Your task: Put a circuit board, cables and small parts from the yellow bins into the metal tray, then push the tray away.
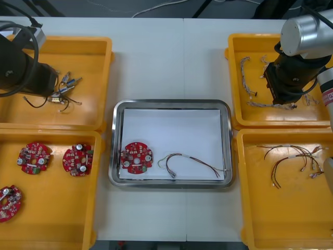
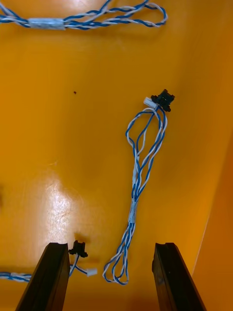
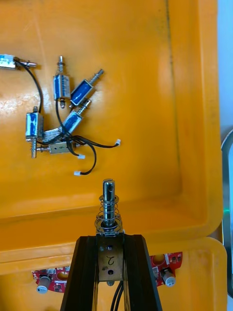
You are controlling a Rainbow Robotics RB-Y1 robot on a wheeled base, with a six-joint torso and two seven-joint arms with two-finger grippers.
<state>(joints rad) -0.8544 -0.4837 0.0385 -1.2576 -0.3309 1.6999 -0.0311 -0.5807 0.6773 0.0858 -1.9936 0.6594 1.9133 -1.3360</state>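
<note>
Left claw, upper left: clamped on small part; shallow grip, I may drop it.
Right claw, upper right: apart over cable.

A flat, pale white table spreads across the scene, with a thin straight seam running front to back near its middle. Beyond its far edge lies a dark floor, crossed by a loose white cable.
</note>
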